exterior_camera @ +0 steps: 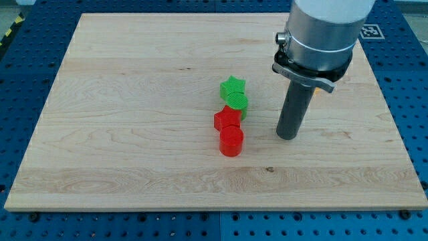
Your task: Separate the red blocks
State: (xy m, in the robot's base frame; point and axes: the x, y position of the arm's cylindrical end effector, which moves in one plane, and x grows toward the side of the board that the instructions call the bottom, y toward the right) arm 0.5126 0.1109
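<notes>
Two red blocks touch each other near the board's middle: a red star (226, 120) and, just below it, a red cylinder (231, 141). Above them a green cylinder (237, 102) touches the red star, and a green star (232, 86) touches the green cylinder from above. The four form a short column. My tip (287, 136) rests on the board to the right of the red blocks, roughly level with the red cylinder, with a clear gap between them.
The wooden board (134, 100) lies on a blue perforated table (20, 87). The arm's grey body (321, 30) hangs over the board's upper right. A black-and-white marker (369, 30) lies at the upper right.
</notes>
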